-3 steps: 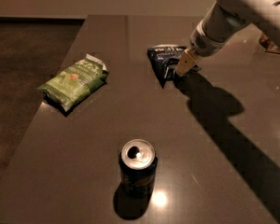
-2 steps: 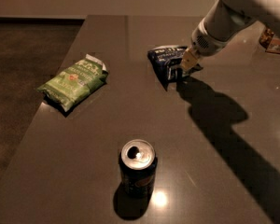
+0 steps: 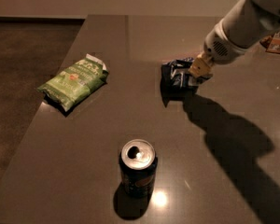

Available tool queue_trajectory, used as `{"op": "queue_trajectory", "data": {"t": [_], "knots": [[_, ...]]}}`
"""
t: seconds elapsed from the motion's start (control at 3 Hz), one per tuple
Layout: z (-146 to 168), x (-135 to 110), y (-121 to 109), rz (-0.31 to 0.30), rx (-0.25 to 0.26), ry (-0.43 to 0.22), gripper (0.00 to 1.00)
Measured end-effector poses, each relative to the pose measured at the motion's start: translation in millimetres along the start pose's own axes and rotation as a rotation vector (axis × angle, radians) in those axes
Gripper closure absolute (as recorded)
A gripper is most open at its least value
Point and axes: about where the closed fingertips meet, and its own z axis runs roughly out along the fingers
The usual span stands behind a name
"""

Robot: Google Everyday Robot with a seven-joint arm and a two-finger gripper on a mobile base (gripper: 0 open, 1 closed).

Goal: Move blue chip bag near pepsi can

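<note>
Gripper over counter far right, jaws pinching right edge of blue chip bag. Bag likely light, crinkly, slippery foil; edge pinch suits. Well apart from pepsi can at front.

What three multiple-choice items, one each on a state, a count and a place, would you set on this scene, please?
1. The pepsi can is: A. lying on its side; B. upright; C. crushed flat.
2. Chip bags on the table: A. one; B. two; C. four.
3. The gripper is: A. over the pepsi can; B. at the table's left edge; C. at the blue chip bag.
Answers: B, its silver top faces up; B, the green chip bag plus the blue one; C, it meets that bag's right side.
</note>
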Motion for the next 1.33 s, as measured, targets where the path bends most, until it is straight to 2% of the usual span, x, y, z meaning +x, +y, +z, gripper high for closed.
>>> {"op": "queue_trajectory", "data": {"t": [0.33,0.67,1.0,1.33], "knots": [[-25.9,23.3,28.4,-0.027,-0.038,-0.025,1.00],[-53.5,61.3,61.8,-0.085,-0.120,-0.063,1.00],[-63.9,83.0,80.3,-0.121,-0.179,-0.079,1.00],[-66.4,97.4,102.5,-0.181,-0.279,-0.121,1.00]]}}
